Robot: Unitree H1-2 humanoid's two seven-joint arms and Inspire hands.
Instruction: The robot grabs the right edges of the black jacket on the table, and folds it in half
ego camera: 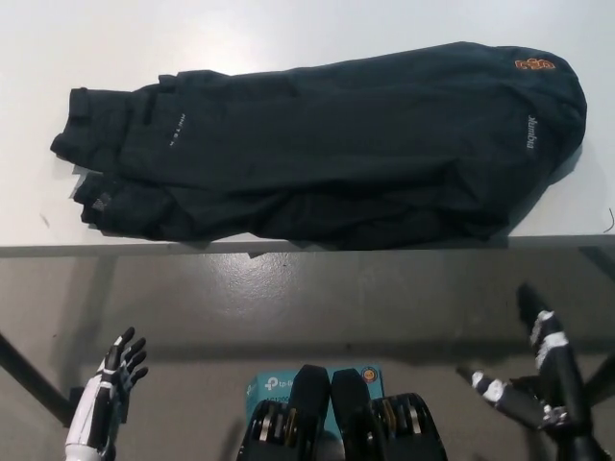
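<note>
Both hands are low and near, below the table edge, well apart from the jacket. One black jacket (pixel 327 144) lies spread across the white table (pixel 288 29), running from the far right to the left, its bulk covering most of the tabletop's width. Its right end is rounded, with a small orange logo (pixel 534 64) near the far right corner and a pale line of lettering (pixel 529 133) just below it, running down the fabric. The left end narrows into layered cuffs or hems, one stacked nearer than the other, with a small pale mark on the upper layer. The near edge of the jacket reaches the table's near edge and a fold of it slightly overhangs near the middle.

The white left hand (pixel 106 394) sits at the near left, over the grey floor (pixel 288 307), fingers spread and dark-tipped, grasping nothing. The black right hand (pixel 538 384) is at the near right, also released, its fingers splayed wide with pale bands on them, one pointing up toward the table and another stretching left. Neither hand touches the jacket or the table.

A teal box (pixel 279 386) with white print shows at the near middle.
</note>
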